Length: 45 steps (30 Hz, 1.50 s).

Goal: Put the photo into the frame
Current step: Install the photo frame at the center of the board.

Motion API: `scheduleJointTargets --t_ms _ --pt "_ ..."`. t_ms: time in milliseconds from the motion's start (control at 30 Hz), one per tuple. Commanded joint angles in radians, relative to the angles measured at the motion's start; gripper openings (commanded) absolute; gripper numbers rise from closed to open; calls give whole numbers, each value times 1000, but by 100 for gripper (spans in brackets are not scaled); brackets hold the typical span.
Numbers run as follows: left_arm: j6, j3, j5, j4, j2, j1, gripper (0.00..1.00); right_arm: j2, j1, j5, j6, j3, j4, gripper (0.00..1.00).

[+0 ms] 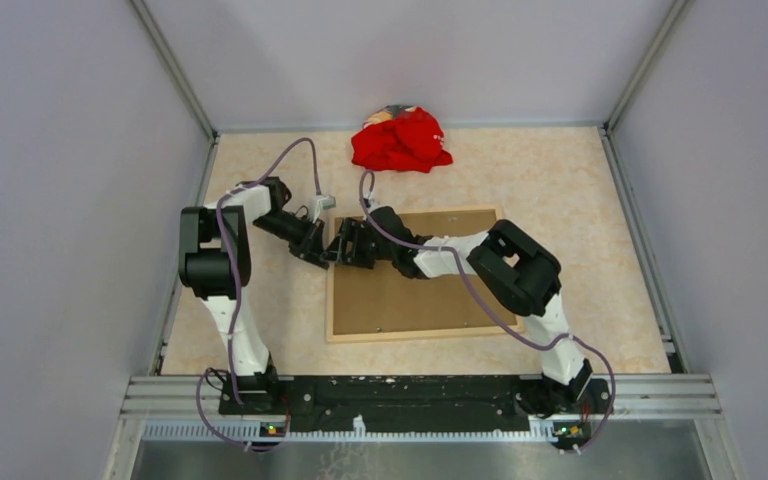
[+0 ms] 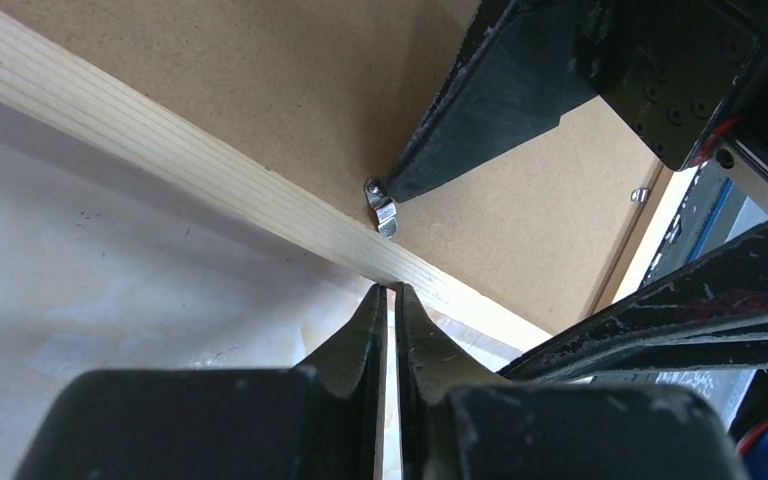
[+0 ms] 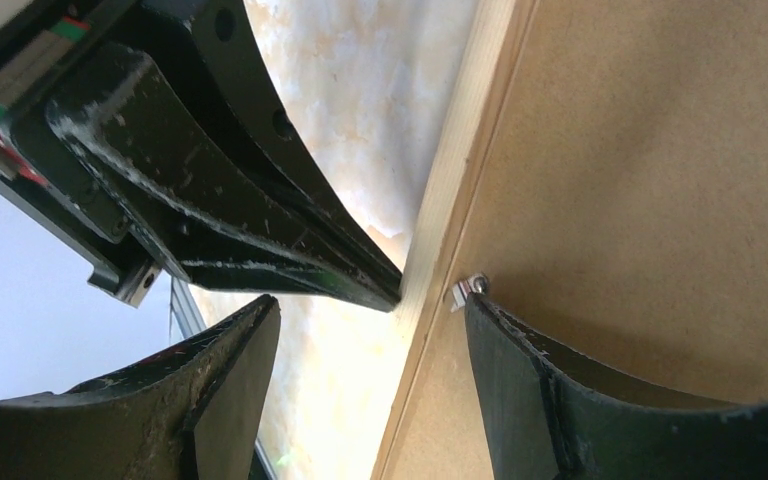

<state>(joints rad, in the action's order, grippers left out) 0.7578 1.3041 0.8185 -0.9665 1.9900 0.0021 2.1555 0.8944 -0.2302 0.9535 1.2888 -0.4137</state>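
The light-wood frame (image 1: 420,333) lies face down on the table, with the brown backing board (image 1: 410,295) set in it. The photo is out of view. My left gripper (image 1: 322,258) is shut and empty, its tips touching the outer side of the frame's left rail (image 2: 160,140). My right gripper (image 1: 345,243) is open and straddles that same rail (image 3: 450,190). One of its fingers (image 3: 520,380) rests on the board by a small metal clip (image 3: 465,290), and the other (image 3: 230,380) is over the table. The clip also shows in the left wrist view (image 2: 382,205).
A red cloth (image 1: 400,140) is bunched at the back of the table by the rear wall. Side walls close in the table on the left and right. A second small clip (image 2: 640,194) sits at the board's far edge.
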Motion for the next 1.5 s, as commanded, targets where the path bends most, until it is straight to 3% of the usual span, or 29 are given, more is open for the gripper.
scheduleJointTargets --t_ms 0,700,1467 --pt "46 3 -30 42 24 -10 10 -62 30 20 -12 -53 80 69" --pt "45 1 -25 42 26 -9 10 24 35 23 34 41 82 68" --pt "59 -8 -28 33 24 -10 10 51 35 73 91 26 43 63"
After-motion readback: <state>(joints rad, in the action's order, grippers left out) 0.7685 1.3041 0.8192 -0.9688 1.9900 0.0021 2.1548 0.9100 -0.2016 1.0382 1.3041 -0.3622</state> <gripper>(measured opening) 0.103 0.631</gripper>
